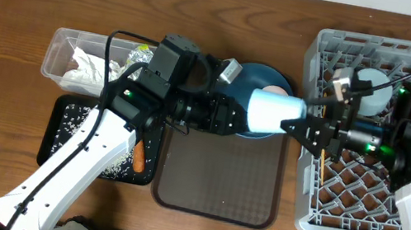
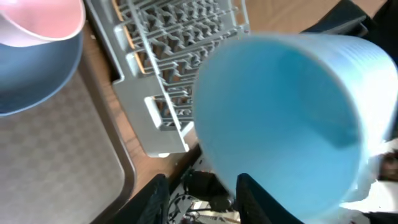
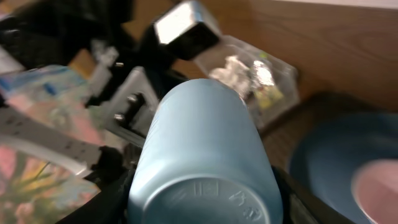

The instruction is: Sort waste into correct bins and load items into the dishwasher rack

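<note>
Brown tray [image 1: 216, 175] at 6 o'clock. Just past it, blue cup [image 1: 275, 112] lies sideways in mid-air at centre. Right gripper [image 1: 296, 122] clamps its base from 3 o'clock. Left gripper [image 1: 240, 117] is at its mouth, 9 o'clock side, jaws parted, not gripping. Plate [image 1: 262, 78] with pink cup [image 2: 37, 22] sits behind. Rack [image 1: 358, 203] at 3 o'clock.

Your rack [image 1: 337, 229] sits at the counter's [image 1: 24, 1] right edge, serving tray [image 1: 220, 176] front-centre, plate [image 1: 258, 78] at its back edge, cup [image 1: 277, 112] between plate and rack, tub [image 1: 61, 53] behind shallow tray [image 1: 47, 139], left.
</note>
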Robot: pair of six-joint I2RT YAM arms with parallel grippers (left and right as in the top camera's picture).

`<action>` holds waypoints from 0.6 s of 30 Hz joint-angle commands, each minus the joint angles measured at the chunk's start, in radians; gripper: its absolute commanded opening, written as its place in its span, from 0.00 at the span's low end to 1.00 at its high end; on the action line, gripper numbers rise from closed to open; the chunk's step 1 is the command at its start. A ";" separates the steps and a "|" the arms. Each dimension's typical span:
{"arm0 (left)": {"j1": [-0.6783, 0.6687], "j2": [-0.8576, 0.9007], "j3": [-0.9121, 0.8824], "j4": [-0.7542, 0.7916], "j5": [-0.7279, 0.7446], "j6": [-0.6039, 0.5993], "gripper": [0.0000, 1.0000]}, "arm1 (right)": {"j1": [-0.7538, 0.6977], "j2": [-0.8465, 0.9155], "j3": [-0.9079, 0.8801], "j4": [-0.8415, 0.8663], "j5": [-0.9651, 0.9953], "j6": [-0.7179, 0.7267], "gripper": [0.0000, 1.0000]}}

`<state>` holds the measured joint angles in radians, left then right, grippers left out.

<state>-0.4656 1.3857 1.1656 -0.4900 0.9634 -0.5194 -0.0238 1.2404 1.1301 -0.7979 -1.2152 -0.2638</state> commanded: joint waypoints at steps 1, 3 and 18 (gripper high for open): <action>0.011 -0.001 -0.005 0.000 -0.033 0.014 0.39 | -0.026 -0.012 0.020 -0.025 0.117 0.013 0.32; 0.025 -0.001 -0.005 0.000 -0.038 0.015 0.40 | -0.036 -0.019 0.020 -0.043 0.167 0.015 0.32; 0.040 -0.001 -0.006 -0.118 -0.228 0.074 0.72 | -0.134 -0.127 0.204 -0.377 1.103 0.287 0.39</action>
<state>-0.4278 1.3857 1.1656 -0.5999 0.8165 -0.4648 -0.1463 1.1255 1.2709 -1.1446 -0.4091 -0.0418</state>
